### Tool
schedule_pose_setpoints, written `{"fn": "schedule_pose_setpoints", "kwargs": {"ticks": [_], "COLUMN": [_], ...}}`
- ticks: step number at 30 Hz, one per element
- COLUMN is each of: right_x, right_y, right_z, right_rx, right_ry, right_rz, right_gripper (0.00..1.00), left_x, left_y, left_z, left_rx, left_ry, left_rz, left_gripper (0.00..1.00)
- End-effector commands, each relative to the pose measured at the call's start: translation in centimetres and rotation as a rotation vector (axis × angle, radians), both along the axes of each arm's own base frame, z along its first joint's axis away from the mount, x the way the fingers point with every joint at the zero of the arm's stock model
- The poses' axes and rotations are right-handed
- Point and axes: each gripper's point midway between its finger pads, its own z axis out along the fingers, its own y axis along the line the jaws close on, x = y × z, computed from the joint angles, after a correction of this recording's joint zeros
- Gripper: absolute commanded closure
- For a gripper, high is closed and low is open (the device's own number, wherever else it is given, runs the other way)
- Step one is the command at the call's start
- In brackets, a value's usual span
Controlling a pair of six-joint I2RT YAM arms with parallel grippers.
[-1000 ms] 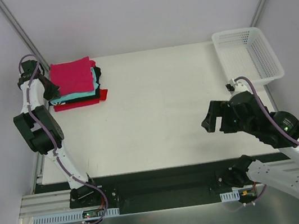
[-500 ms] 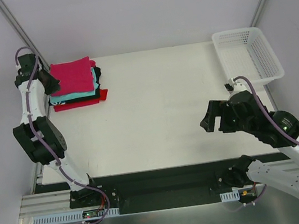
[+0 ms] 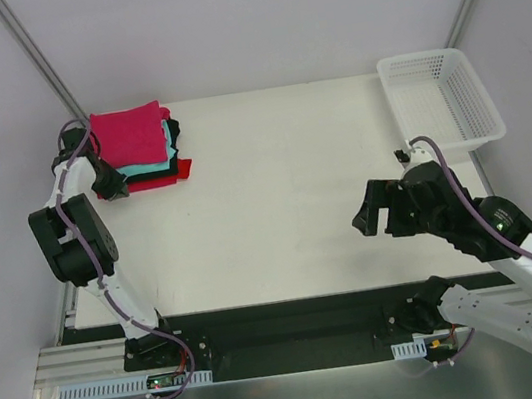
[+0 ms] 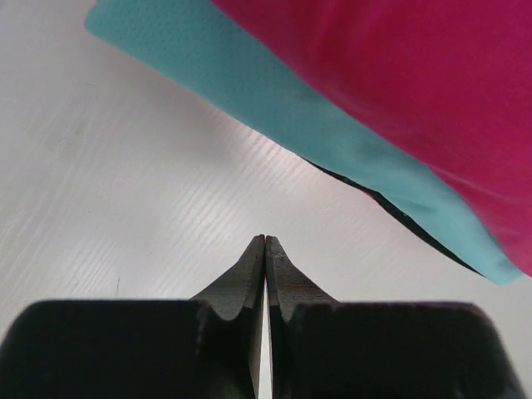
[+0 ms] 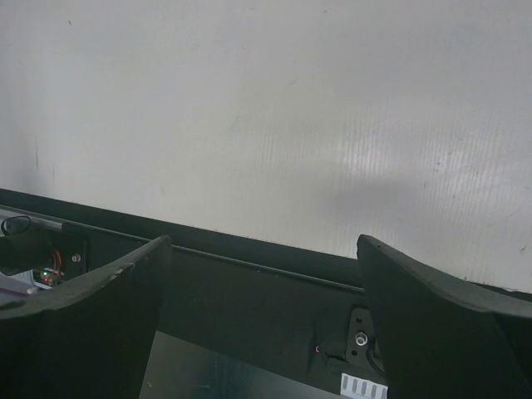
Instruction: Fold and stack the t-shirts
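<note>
Soft crimson-pink t-shirt (image 3: 129,135) atop the stack (image 3: 144,166) looks light, floppy, best pinched at a folded edge; left gripper (image 4: 265,245) closed empty, right gripper (image 5: 264,283) spread, empty.

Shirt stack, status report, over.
Left gripper shut, empty, beside stack. Right gripper open, empty. Pink shirt on top, folded. Nothing in the way.

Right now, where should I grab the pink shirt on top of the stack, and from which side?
Likely its left edge, from the left: the pink t-shirt lies flat on top, that edge free beside the left gripper, whose jaws are shut.
</note>
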Motion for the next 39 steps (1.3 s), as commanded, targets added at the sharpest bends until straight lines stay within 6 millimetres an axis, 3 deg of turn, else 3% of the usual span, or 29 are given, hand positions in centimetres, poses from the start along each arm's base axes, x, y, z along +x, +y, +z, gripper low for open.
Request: {"fn": "schedule_pose_setpoints", "kwargs": {"ticks": [1, 15, 28, 35, 38, 39], "right_x": [0.4, 0.7, 1.0, 1.4, 1.6, 1.5], "right_y": [-0.1, -0.4, -0.6, 0.0, 0.3, 0.5], "right_z": [0.3, 0.3, 0.2, 0.4, 0.1, -0.2], "right_rx": [0.000, -0.044, -0.068, -0.067, -0.055, -0.053], "right_ry": [-0.018, -0.012, -0.004, 0.002, 0.004, 0.011], "right_rz": [-0.010, -0.015, -0.023, -0.015, -0.012, -0.011], "right_gripper": [0.04, 0.04, 0.04, 0.04, 0.04, 0.04], "left_x": [1.9, 4.1, 6.9, 6.4, 5.7, 5.8], "left_y": [1.2, 5.5, 6.4, 5.4, 3.9, 2.9], "left_z": [0.4, -2.8, -3.1, -2.8, -1.5, -0.2], "left_rx": [0.037, 0.077, 0.065, 0.017, -0.004, 0.011], "left_ry": [-0.042, -0.042, -0.073, -0.083, -0.107, -0.128], "left_rz": [0.016, 0.024, 0.025, 0.030, 0.023, 0.003], "left_gripper": [1.00, 1.00, 1.00, 1.00, 1.00, 1.00]}}
